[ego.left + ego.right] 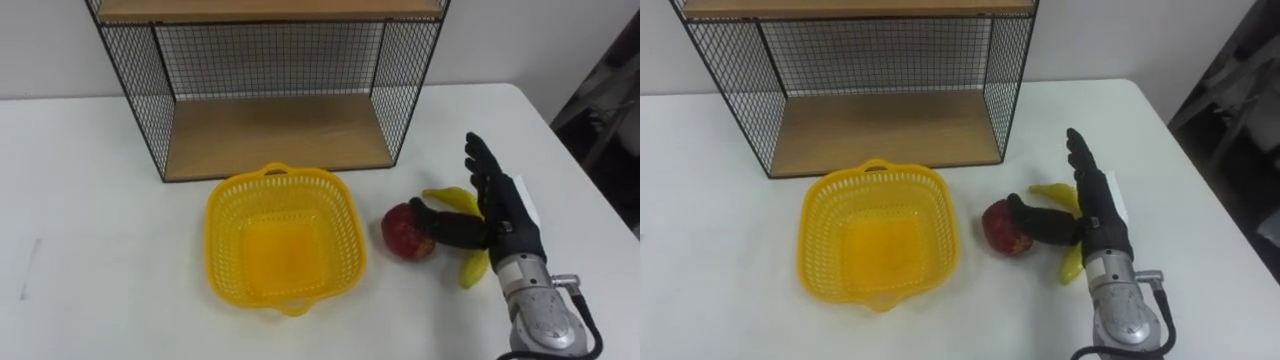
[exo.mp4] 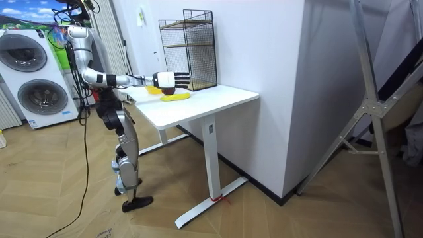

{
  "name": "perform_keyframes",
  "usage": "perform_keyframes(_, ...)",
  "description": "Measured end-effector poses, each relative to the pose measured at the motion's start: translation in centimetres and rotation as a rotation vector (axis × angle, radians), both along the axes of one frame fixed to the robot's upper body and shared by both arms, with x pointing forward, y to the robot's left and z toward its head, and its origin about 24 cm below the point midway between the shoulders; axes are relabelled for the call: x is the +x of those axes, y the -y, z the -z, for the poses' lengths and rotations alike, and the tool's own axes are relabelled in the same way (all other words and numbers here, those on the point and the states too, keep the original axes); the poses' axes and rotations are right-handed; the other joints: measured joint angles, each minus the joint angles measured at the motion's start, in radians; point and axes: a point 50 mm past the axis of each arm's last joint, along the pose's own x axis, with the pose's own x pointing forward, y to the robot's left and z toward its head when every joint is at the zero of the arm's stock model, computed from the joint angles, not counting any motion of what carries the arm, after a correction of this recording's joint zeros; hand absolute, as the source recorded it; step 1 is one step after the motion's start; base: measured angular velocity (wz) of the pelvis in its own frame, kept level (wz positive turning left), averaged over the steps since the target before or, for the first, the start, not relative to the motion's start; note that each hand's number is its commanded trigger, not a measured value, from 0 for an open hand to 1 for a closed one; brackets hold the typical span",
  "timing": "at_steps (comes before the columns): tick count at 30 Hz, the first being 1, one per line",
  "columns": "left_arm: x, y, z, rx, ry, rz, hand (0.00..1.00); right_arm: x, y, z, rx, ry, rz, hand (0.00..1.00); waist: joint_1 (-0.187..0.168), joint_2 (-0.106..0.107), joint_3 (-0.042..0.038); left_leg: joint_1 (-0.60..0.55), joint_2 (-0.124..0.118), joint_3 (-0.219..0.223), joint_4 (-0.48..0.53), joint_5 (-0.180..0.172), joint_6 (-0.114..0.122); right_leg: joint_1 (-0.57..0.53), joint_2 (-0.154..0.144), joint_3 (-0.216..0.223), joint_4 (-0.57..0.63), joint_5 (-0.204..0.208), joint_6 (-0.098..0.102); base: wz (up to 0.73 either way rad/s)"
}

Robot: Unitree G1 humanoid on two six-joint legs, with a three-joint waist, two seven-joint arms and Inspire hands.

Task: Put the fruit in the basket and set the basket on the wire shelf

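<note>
An empty yellow plastic basket (image 1: 284, 236) (image 1: 878, 233) sits on the white table in front of the wire shelf (image 1: 268, 85) (image 1: 876, 80). To its right lies a red apple (image 1: 405, 232) (image 1: 1004, 228), with a yellow banana (image 1: 462, 204) (image 1: 1060, 196) just beyond it. My right hand (image 1: 498, 205) (image 1: 1095, 200) hovers over the banana with straight fingers pointing away, and its thumb rests against the apple's right side. The hand partly hides the banana. In the room view the right hand (image 2: 173, 80) reaches over the table near the fruit.
The wire shelf has a wooden lower board (image 1: 275, 135) and a wooden upper board (image 1: 265, 10). The white table (image 1: 80, 220) runs to an edge at the right. In the room view, washing machines (image 2: 33, 73) stand behind the robot.
</note>
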Motion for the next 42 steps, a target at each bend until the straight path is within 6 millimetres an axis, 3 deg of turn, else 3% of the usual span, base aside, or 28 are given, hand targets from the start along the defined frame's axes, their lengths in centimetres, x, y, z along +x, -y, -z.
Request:
perform_keyframes(12, 0.7, 0.0, 0.0, -0.013, 0.001, 0.014, 0.0, 0.4, -1.3, 0.0, 0.06, 0.002, -0.054, 0.0, 0.006, 0.016, -0.0013, -0.001, -0.001, -0.001, 0.001, 0.001, 0.0, -0.001, 0.0, -0.004, -0.001, 0.0, 0.0, 0.01)
perform_keyframes(27, 0.3, 0.3, 0.2, -0.011, -0.021, 0.035, 0.0, 0.3, -2.4, 0.4, 0.185, -0.016, -0.094, 0.0, 0.024, 0.013, -0.0065, 0.001, -0.001, -0.002, 0.008, 0.001, 0.0, 0.0, -0.001, -0.007, 0.0, 0.001, -0.002, 0.0)
perform_keyframes(33, 0.1, 0.4, 0.3, -0.016, -0.031, 0.038, 0.0, 0.0, -2.6, 1.5, 0.205, -0.064, -0.114, 0.0, 0.024, 0.005, -0.01, 0.006, -0.001, -0.001, 0.008, 0.001, 0.0, 0.003, -0.002, -0.006, 0.001, 0.002, -0.003, 0.0)
perform_keyframes(42, 0.0, 0.5, 0.3, -0.019, -0.034, 0.04, 0.0, -0.1, -3.1, 1.6, 0.221, -0.076, -0.158, 0.0, 0.024, -0.012, -0.0091, 0.007, -0.001, -0.001, 0.008, 0.001, 0.0, 0.007, -0.001, -0.005, -0.001, 0.002, -0.003, 0.0)
